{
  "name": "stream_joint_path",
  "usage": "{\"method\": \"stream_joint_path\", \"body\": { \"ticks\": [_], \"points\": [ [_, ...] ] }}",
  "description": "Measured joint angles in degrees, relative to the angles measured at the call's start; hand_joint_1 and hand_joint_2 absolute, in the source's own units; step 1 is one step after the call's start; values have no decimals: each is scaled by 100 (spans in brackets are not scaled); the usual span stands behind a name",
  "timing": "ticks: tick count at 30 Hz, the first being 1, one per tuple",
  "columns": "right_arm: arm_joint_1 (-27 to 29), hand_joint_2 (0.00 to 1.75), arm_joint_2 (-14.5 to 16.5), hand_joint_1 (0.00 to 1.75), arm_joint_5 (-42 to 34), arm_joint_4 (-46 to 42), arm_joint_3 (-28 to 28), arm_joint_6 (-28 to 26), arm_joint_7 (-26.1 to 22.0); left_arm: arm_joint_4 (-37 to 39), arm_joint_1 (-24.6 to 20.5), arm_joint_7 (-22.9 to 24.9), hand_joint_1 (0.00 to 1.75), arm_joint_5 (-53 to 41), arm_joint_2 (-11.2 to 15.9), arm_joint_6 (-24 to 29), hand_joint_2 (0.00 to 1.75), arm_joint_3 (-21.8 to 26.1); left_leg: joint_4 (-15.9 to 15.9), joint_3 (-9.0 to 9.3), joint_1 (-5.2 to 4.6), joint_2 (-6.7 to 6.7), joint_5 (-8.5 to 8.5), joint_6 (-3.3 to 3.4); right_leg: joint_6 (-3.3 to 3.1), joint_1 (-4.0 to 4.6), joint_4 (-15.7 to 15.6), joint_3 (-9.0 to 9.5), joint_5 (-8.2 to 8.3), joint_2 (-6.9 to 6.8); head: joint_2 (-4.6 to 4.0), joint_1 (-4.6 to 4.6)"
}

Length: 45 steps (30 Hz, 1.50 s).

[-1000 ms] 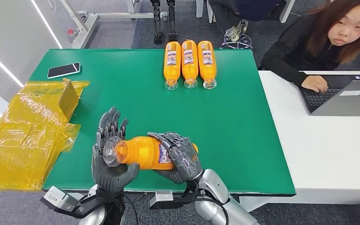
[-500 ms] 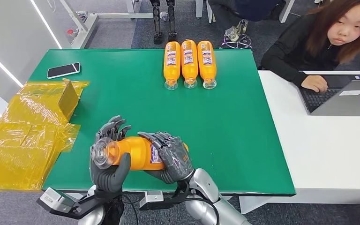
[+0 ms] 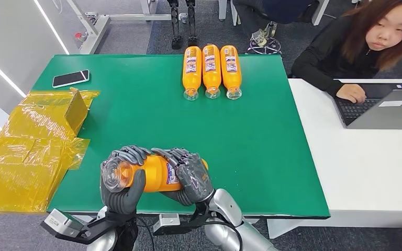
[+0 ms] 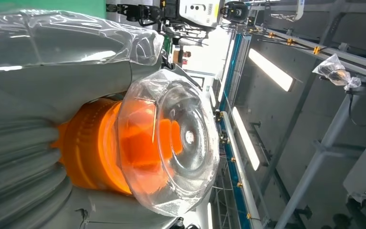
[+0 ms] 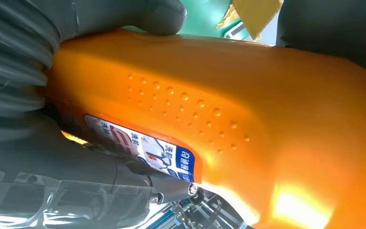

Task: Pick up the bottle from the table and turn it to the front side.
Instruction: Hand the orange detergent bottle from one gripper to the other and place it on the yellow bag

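Pickup appears done: the bottle (image 3: 157, 172) is held lying sideways above the near edge of the green tabletop (image 3: 136, 115), gripped from both ends. Its clear cap end is enclosed by the left hand (image 3: 119, 183), fingers curled over and thumb beneath, while the body and label are wrapped by the right hand (image 3: 191, 177). In the right wrist view the label (image 5: 143, 145) is partly covered by fingers and faces aside, so turning to the front is judged unfinished. Farther off, three bottles (image 3: 211, 70) lie side by side, labels up. A phone (image 3: 71, 78) lies at the far left corner.
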Motion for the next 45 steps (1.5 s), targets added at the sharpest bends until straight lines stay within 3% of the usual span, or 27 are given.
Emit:
{"method": "stream_joint_path", "body": {
  "ticks": [2,3,19,24,32,41,45],
  "points": [
    [0,175,11,29,-6,5,-1,2,3,-1,0,0,158,-2,10,2,175,3,0,0,0,0,0,0,0,0,0,0,0,0,0,0],
    [1,175,15,0,-17,5,-1,1,4,-1,0,0,157,-4,16,3,175,4,0,0,0,0,0,0,0,0,0,0,0,0,0,0],
    [1,175,78,0,-23,5,-1,-132,-36,3,0,0,148,-15,26,7,175,5,0,0,0,0,0,0,0,0,0,0,0,0,0,-1],
    [1,175,90,0,-87,5,1,-164,-106,57,-25,0,153,-65,28,118,175,8,0,0,0,0,0,0,0,0,0,0,0,0,0,0],
    [-6,175,109,0,-175,-59,13,-157,-78,843,-637,15,164,-822,170,1396,175,379,0,2,1,0,7,-9,-4,0,5,0,3,0,0,0],
    [-23,175,102,0,-308,-334,164,38,-9,2138,-1609,9,167,-1480,577,2510,175,1151,0,5,4,0,10,-13,-7,3,10,0,4,2,0,-1],
    [-99,175,100,0,-330,-485,256,230,37,2904,-2175,22,163,-2126,854,3438,175,1311,-1,7,4,7,10,-14,-10,3,11,-1,7,10,0,-1]
  ]
}}
